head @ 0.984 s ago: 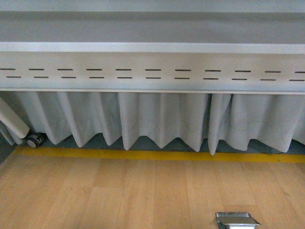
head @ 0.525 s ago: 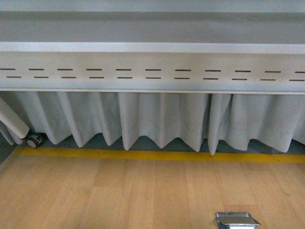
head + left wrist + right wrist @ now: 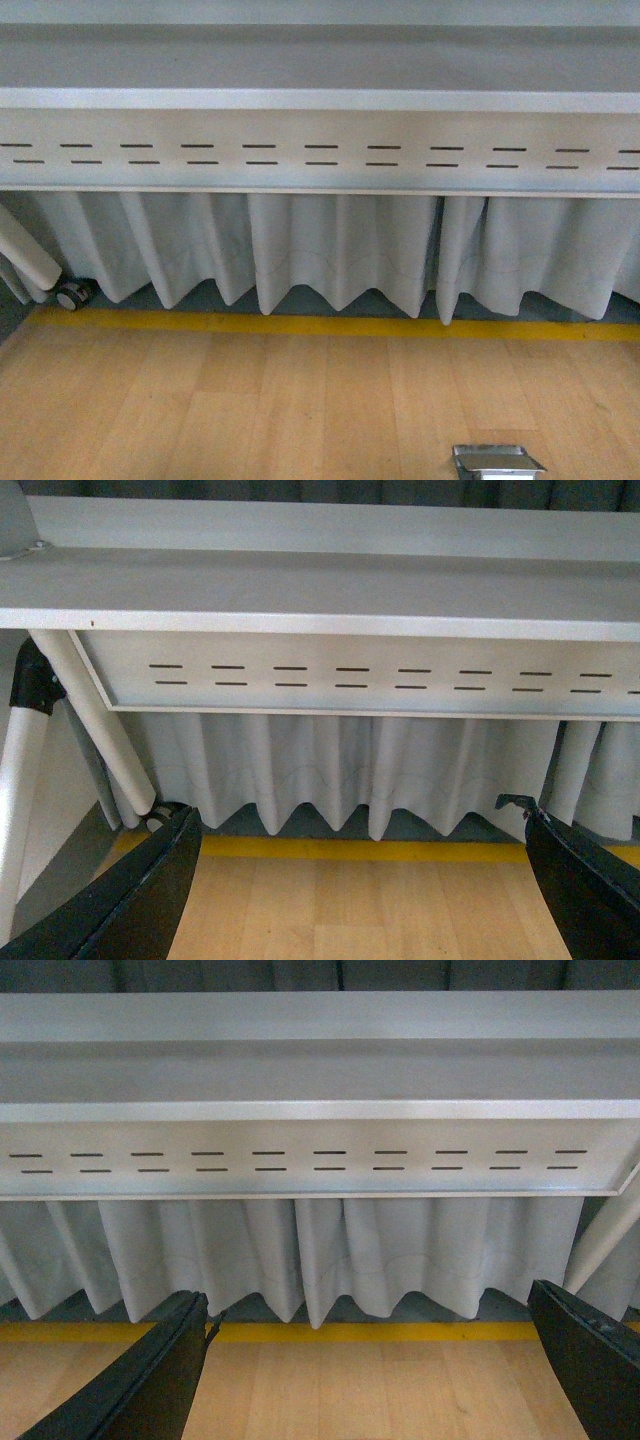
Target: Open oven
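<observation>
The left hand [image 3: 365, 885] is gaping apart, facing the desk [image 3: 320, 590]. The right hand [image 3: 370, 1370] is gaping likewise, empty

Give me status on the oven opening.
Done: nothing visible; no oven in any view. In hand: nothing; left gripper and right gripper are open, empty, facing a slotted table panel, curtain and wood floor. Left: find the oven, grasp its handle, pull the door down.
</observation>
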You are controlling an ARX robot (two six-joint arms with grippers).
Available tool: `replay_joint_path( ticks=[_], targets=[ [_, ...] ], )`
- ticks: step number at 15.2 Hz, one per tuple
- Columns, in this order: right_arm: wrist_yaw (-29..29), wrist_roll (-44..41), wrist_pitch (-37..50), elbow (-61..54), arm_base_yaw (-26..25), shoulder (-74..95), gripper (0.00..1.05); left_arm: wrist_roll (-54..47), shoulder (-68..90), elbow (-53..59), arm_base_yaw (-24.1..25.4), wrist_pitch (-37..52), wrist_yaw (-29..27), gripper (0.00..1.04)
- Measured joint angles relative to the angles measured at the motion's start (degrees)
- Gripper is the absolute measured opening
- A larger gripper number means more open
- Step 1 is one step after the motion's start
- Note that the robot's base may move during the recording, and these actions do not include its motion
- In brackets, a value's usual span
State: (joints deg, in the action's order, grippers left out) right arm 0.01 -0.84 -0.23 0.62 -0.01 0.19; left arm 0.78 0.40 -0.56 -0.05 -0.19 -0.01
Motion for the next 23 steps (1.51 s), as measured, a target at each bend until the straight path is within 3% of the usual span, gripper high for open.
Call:
replay_joint_path(
  ticks=[23],
  targets=[
    [-0.02,0.00,0.00,0.00,0.00,0.00,0.98,0.00,0.00,0.00,0.00,0.00,0.00,0.98]
  ],
)
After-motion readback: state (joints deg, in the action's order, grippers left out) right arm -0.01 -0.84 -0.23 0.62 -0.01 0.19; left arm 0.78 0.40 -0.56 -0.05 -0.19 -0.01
